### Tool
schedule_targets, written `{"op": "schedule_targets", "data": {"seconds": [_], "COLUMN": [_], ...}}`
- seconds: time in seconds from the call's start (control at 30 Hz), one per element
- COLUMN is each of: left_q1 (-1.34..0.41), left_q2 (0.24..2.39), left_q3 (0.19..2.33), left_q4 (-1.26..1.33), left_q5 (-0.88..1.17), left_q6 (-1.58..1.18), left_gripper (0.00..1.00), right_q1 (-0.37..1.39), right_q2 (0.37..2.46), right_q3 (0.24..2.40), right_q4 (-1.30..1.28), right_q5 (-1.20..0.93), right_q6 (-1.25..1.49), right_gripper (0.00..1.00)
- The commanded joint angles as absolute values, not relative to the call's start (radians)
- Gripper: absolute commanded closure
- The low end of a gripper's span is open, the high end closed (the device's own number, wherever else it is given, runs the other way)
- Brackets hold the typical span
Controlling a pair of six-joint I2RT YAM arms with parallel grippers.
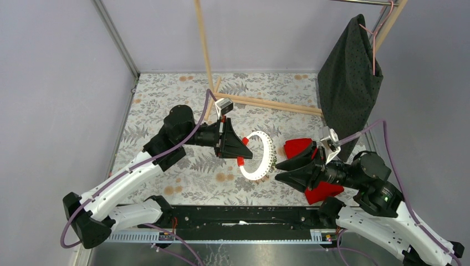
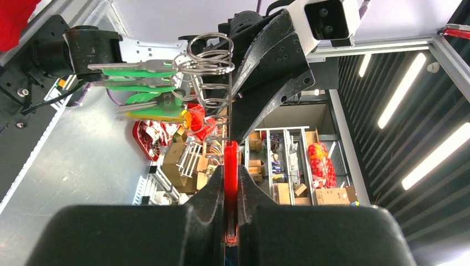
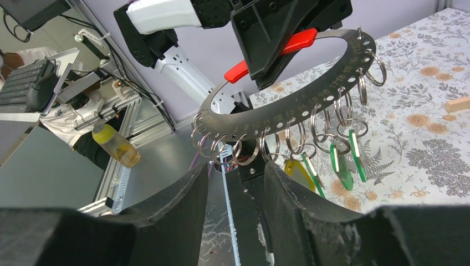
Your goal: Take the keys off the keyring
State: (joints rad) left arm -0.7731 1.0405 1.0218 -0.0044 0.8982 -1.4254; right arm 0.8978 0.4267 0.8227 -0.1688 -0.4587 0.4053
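Note:
The keyring (image 1: 265, 157) is a large whitish ring held off the table. My left gripper (image 1: 246, 151) is shut on a red stretch of its rim (image 2: 231, 163). In the right wrist view the keyring (image 3: 277, 115) is grey metal with numbered holes and several small split rings. Green keys (image 3: 341, 160) and a yellow key (image 3: 296, 173) hang from it. The left wrist view shows the green keys (image 2: 138, 72) and the yellow key (image 2: 152, 114) too. My right gripper (image 1: 276, 170) is open and empty, with its fingertips (image 3: 188, 188) just below the ring's near rim.
A red cloth (image 1: 297, 147) lies under the right arm. A dark dotted cloth (image 1: 349, 83) hangs on a hanger at the back right. A wooden frame (image 1: 266, 102) stands at the back. A black rail (image 1: 244, 213) runs along the near edge.

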Motion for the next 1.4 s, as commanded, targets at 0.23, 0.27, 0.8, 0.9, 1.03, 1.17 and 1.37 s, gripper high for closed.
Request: {"op": "schedule_targets", "data": {"seconds": [0.23,0.27,0.8,0.9,1.03,1.17,1.37], "left_q1": [-0.79,-0.79,-0.806,-0.811,-0.817,-0.821,-0.823], "left_q2": [1.035,1.032,1.008,1.006,1.004,1.0,0.997], "left_q3": [1.106,1.105,1.107,1.108,1.11,1.111,1.112], "left_q4": [0.066,0.065,0.066,0.065,0.064,0.065,0.065], "left_q5": [0.899,0.897,0.873,0.866,0.86,0.85,0.844], "left_q6": [-1.441,-1.443,-1.454,-1.456,-1.457,-1.46,-1.464], "left_gripper": [1.0,1.0,1.0,1.0,1.0,1.0,1.0], "right_q1": [0.901,0.902,0.902,0.902,0.902,0.902,0.901], "right_q2": [0.471,0.478,0.494,0.487,0.489,0.487,0.481], "right_q3": [0.9,0.902,0.88,0.871,0.858,0.849,0.826], "right_q4": [-0.166,-0.166,-0.144,-0.142,-0.136,-0.134,-0.118], "right_q5": [-0.473,-0.477,-0.482,-0.478,-0.48,-0.476,-0.469], "right_q6": [0.359,0.359,0.381,0.385,0.394,0.398,0.41], "right_gripper": [0.5,0.5,0.5,0.5,0.5,0.5,0.5]}}
